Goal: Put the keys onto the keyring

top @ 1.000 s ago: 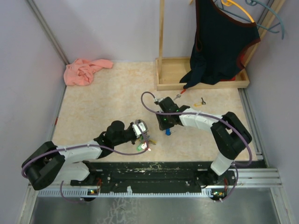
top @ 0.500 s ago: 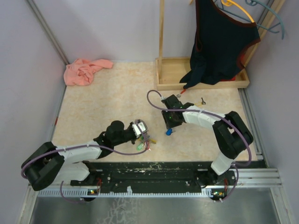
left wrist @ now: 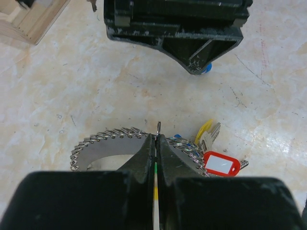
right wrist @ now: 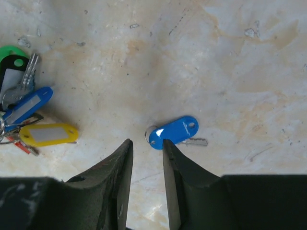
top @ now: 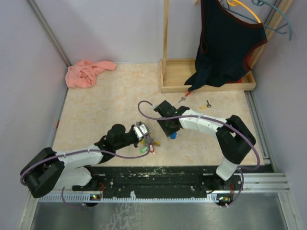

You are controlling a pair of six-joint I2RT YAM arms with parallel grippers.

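On the mottled beige desk the blue-capped key lies flat, just ahead of the right gripper, whose jaws stand slightly apart and empty. Nearby the left gripper pinches the keyring, jaws pressed together.

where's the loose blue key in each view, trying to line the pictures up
top external: blue key lies at centre, just off the right gripper.
left wrist: only a blue sliver shows at upper right, under that gripper's black body.
right wrist: at centre, just past the open fingertips.
shared landmark: the keyring with its coloured tags, at lower right in left wrist and far left in right wrist.
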